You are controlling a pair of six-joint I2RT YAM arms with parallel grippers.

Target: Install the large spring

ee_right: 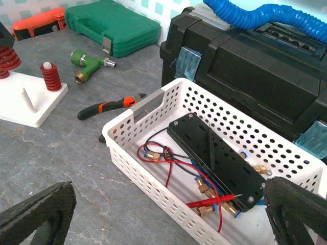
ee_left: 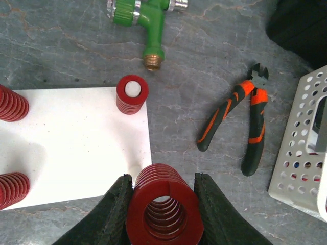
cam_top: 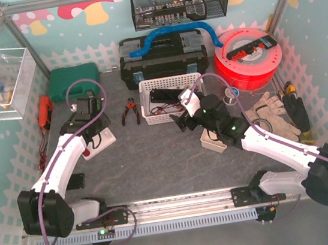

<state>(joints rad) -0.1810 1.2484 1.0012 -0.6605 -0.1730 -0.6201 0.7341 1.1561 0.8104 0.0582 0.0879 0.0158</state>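
Got my left fingers (ee_left: 113,217) pinching the spring (ee_left: 163,204) at the plate (ee_left: 76,143) corner, right fingers (ee_right: 36,212) spread, so I'd lower it dead upright.

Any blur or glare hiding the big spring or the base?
Left wrist: large red coil spring sharp, white base plate bright but not glared; right wrist: black fingertips soft, white perforated basket crisp; top view: even light, no harsh shadows.
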